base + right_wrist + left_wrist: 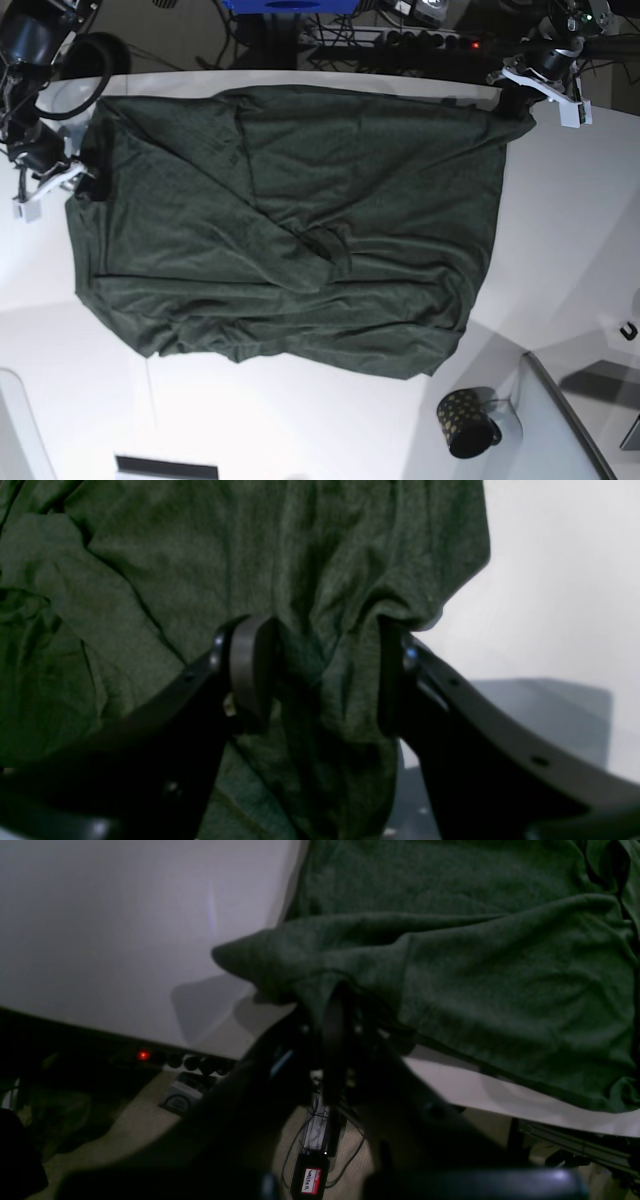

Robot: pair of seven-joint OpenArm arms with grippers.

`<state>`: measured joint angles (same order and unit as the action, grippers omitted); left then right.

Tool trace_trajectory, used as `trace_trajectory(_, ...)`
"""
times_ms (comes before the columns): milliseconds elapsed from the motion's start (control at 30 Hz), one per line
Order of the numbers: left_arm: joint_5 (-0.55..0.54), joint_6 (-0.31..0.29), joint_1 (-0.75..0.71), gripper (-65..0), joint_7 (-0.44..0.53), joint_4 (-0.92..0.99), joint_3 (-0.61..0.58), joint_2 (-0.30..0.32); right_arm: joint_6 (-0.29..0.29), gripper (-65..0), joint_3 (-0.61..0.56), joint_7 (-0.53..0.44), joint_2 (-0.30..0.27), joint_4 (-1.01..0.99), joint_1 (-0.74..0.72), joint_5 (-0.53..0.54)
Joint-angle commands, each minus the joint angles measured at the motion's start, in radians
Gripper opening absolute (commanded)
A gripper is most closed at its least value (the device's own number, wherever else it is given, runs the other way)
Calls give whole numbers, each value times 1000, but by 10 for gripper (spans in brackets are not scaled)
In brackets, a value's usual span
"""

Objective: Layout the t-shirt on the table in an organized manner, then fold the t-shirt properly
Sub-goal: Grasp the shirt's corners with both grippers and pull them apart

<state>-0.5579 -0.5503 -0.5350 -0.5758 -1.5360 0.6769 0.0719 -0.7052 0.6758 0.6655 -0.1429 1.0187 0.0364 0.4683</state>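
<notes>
Across the white table, the dark green t-shirt lies spread and rumpled. At its far right corner the left gripper is pinched tight on cloth. At the left edge the right gripper stands partly apart, fabric bunched between its fingers.

Base view looks straight down; both wrist views sit close over the t-shirt.

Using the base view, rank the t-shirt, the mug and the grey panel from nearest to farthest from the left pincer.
From the left pincer, top right:
1. t-shirt, its corner at the pincer.
2. mug, bottom, beside the shirt's lower edge.
3. grey panel, bottom right corner, only slightly farther.
</notes>
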Motion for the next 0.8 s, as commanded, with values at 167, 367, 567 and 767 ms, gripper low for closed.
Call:
trace_trajectory(167,-17,-6,-9,-650,18,-22,5,12,7,-629,0,79,-1,-1,12,-52)
trace_trajectory(367,-17,-6,-41,-650,18,-70,-4,50,7,-645,-3,204,-1,136,41,-53)
trace_trajectory(567,-15,-6,-56,-650,18,-80,-4,55,7,-558,-8,219,-1,193,61,-56)
trace_trajectory(767,-15,-6,-60,-650,18,-82,-6,47,7,-177,8,213,-1,277,165,-47)
